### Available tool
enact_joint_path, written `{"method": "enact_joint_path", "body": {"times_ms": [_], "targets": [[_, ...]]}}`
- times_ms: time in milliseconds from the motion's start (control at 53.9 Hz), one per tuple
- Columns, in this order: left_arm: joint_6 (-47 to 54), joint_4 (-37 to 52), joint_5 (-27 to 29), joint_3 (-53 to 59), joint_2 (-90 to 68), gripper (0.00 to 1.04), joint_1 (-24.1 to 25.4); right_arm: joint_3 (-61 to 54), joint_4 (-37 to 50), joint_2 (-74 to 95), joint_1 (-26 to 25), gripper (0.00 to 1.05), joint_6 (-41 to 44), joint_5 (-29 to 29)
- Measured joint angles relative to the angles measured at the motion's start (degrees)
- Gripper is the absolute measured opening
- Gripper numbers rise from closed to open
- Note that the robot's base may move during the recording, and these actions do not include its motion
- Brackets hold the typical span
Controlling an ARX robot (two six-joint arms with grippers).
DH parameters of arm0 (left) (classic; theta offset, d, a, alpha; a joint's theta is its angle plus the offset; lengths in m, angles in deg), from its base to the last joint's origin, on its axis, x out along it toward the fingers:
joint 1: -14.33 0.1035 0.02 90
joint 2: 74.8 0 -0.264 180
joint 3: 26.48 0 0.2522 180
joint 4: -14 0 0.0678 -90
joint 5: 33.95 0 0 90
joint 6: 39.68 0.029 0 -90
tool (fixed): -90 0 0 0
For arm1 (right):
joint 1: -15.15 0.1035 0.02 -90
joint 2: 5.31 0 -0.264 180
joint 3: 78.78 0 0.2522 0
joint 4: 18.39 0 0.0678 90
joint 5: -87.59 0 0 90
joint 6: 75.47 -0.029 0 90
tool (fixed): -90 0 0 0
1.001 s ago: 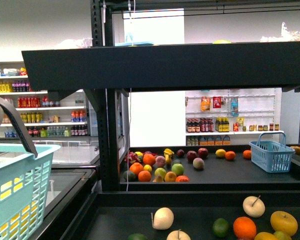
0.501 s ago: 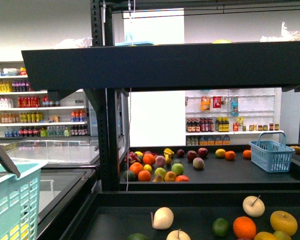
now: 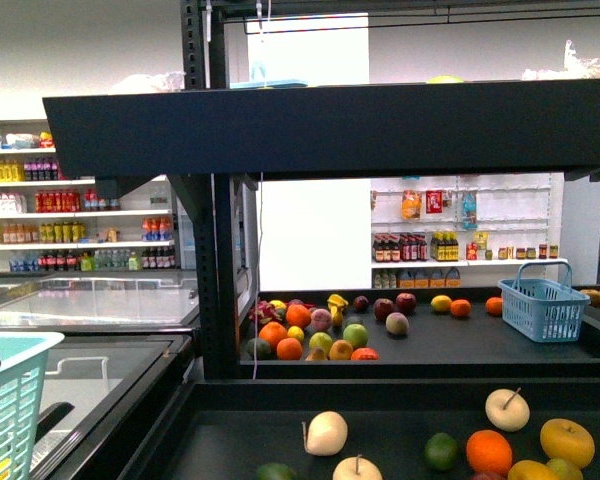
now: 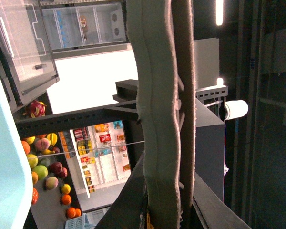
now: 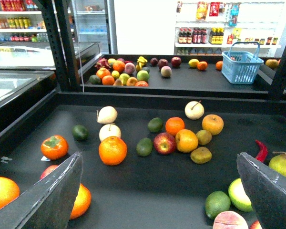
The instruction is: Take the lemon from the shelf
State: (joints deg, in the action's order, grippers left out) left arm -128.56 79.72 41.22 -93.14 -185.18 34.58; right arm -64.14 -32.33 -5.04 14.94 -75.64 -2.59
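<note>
The shelf is a black rack with fruit scattered on its flat trays. Yellow fruits lie on the near tray and the far tray; I cannot tell which one is the lemon. My right gripper hangs open over the near tray, with its fingers wide apart and nothing between them. My left gripper is shut on the padded basket handle. The teal basket shows at the front view's lower left corner.
A blue basket stands on the far tray at the right. The upper tier overhangs the trays, beside a perforated post. A glass-topped freezer sits to the left, with white wall shelves of bottles behind.
The teal basket and its handle have sunk down and to the left, so only a corner remains in the front view. The fruit has not moved.
</note>
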Motion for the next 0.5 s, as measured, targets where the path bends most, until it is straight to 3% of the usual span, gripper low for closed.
{"method": "enact_joint_path", "body": {"times_ms": [445,501], "targets": [[-1.9,0.0,1.3,0.3,-1.3,0.11,0.1,0.0,0.0,0.0,0.0,0.97,0.0,0.0],[-1.7,0.0,1.3,0.3,-1.3,0.19,0.1,0.0,0.0,0.0,0.0,0.97,0.0,0.0]]}}
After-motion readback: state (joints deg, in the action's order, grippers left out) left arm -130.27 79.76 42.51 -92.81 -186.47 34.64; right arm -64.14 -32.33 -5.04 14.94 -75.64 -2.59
